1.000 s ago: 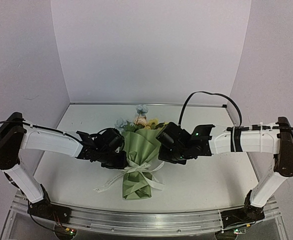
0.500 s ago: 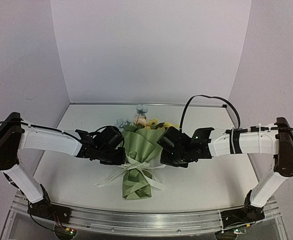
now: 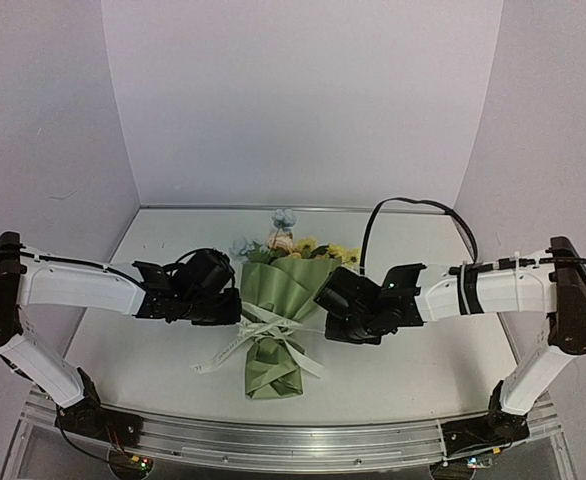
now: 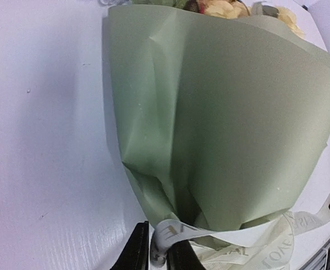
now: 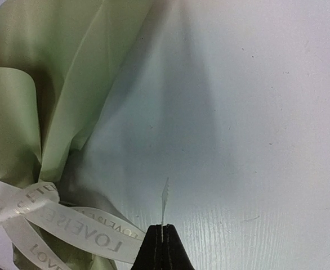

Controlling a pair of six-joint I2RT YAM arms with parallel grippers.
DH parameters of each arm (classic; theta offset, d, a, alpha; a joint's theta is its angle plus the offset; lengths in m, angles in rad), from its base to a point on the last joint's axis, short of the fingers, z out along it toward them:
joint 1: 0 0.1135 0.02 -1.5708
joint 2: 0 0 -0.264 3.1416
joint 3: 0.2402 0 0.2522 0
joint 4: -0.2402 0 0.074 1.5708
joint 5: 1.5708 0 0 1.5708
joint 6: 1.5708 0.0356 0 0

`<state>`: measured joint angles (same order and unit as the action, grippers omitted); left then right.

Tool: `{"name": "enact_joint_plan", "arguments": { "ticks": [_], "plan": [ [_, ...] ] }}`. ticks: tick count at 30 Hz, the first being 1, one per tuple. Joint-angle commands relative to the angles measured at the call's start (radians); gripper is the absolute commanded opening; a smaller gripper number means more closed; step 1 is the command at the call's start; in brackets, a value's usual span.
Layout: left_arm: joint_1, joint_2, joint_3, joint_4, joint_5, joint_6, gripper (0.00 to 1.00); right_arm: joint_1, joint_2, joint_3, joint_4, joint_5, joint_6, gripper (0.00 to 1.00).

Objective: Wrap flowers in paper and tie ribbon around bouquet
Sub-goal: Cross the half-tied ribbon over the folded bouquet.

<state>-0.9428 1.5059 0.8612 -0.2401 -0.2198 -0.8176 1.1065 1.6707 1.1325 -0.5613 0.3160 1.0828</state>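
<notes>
Wrapping complete: the paper [image 4: 227, 129] encloses the flowers [image 3: 291, 243], and the ribbon [image 5: 86, 228] circles the waist of the bouquet [image 3: 278, 290]. Flanking the bouquet, the left gripper [image 4: 158, 253] and right gripper [image 5: 163, 236] each pinch a ribbon end. The knot apparently needs tightening.

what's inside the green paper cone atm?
Flowers: pale blue, pink and yellow blooms show above the wide rim of the paper cone. The paper covers the stems all the way down past the ribbon, so how they lie inside cannot be seen.

Lighting's bright and even, only soft shadows beside the bouquet [image 3: 278, 295]; wrist views look soft and warped (edges mostly).
</notes>
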Motion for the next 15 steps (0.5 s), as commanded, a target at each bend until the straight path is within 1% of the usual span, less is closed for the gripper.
{"name": "enact_joint_plan", "arguments": {
  "ticks": [1,3,11,15],
  "plan": [
    [0.04,-0.016,-0.026,-0.034,-0.066,-0.049,0.18,0.003,-0.02,-0.039,-0.056,0.066,0.012,0.0],
    [0.051,-0.013,-0.04,-0.014,-0.045,-0.053,0.2,0.004,-0.028,-0.047,-0.063,0.071,0.011,0.0],
    [0.053,0.072,0.001,0.031,-0.008,-0.066,0.21,0.012,-0.028,-0.032,-0.073,0.084,0.001,0.0],
    [0.055,0.089,0.011,0.027,-0.011,-0.077,0.24,0.014,-0.035,-0.037,-0.086,0.097,0.001,0.0]
  ]
}}
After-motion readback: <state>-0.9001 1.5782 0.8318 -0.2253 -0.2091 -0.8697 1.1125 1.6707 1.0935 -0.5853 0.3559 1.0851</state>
